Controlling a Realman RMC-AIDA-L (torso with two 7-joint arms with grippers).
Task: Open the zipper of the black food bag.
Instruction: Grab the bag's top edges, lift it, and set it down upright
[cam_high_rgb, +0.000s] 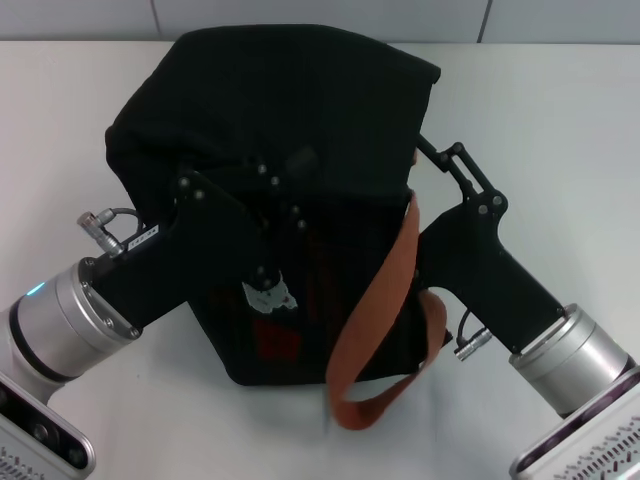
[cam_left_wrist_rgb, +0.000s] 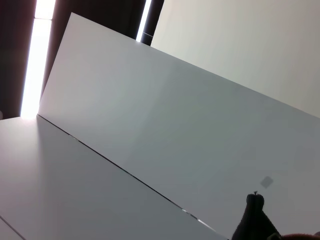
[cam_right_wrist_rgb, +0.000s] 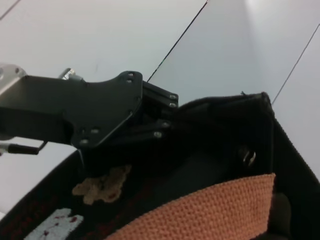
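Note:
The black food bag (cam_high_rgb: 300, 110) stands in the middle of the table, slumped, with an orange-brown handle (cam_high_rgb: 385, 300) hanging down its front. My left gripper (cam_high_rgb: 285, 200) lies against the bag's front near the top, black on black. My right gripper (cam_high_rgb: 425, 155) reaches the bag's right upper edge. The right wrist view shows the left gripper's linkage (cam_right_wrist_rgb: 120, 115) pressed into the bag's fabric (cam_right_wrist_rgb: 225, 125), the handle's webbing (cam_right_wrist_rgb: 210, 210) and a small silver metal piece (cam_right_wrist_rgb: 247, 156) near the corner. I cannot make out the zipper track. The left wrist view shows only a tip of black fabric (cam_left_wrist_rgb: 255, 220).
The white table (cam_high_rgb: 560, 110) spreads on all sides of the bag, and a tiled wall (cam_high_rgb: 320, 15) runs behind it. A tan bear print (cam_right_wrist_rgb: 102, 185) and a white patch (cam_high_rgb: 268, 295) mark the bag's front.

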